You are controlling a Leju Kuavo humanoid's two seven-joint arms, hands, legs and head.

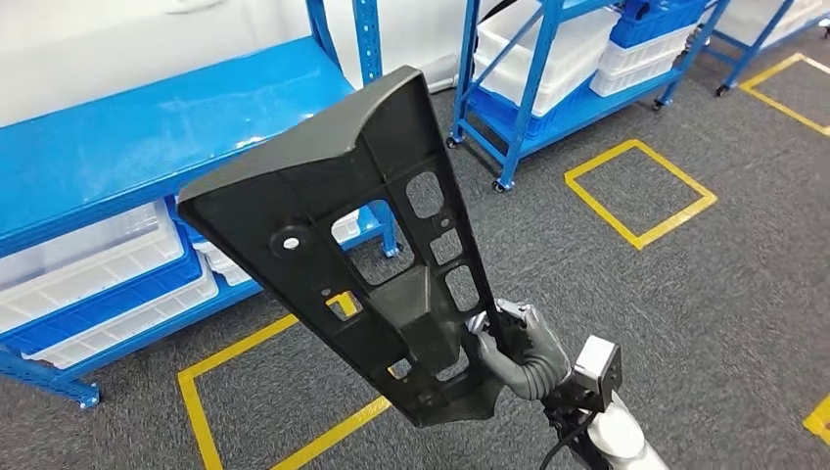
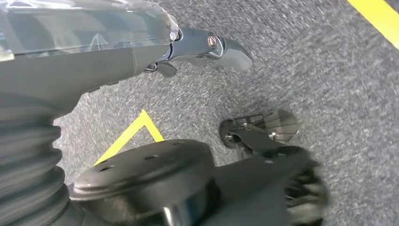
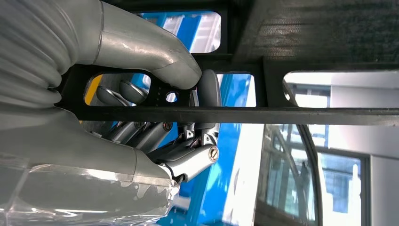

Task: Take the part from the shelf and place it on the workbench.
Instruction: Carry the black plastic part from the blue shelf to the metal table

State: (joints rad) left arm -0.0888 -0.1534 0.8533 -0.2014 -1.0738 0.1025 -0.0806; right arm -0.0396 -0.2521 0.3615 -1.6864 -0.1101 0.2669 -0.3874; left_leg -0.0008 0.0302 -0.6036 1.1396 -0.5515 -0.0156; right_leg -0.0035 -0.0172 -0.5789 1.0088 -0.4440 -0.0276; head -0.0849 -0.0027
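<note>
The part [image 1: 333, 225] is a large flat black plastic panel with several cut-out windows and ribs. It stands tilted in the air in the middle of the head view, above the carpet. My right hand [image 1: 524, 352] grips its lower edge from the right. In the right wrist view the grey thumb [image 3: 160, 52] presses one face of the part [image 3: 301, 33], while the darker fingers [image 3: 188, 150] wrap the other side of a thin rib. My left hand [image 2: 141, 52] hangs over the grey carpet, thumb stretched out, holding nothing.
A blue shelf [image 1: 147, 137] with white bins [image 1: 108, 264] underneath stands at the left. A second blue rack [image 1: 548, 88] on casters with white bins is at the back. Yellow tape squares [image 1: 641, 191] mark the grey carpet.
</note>
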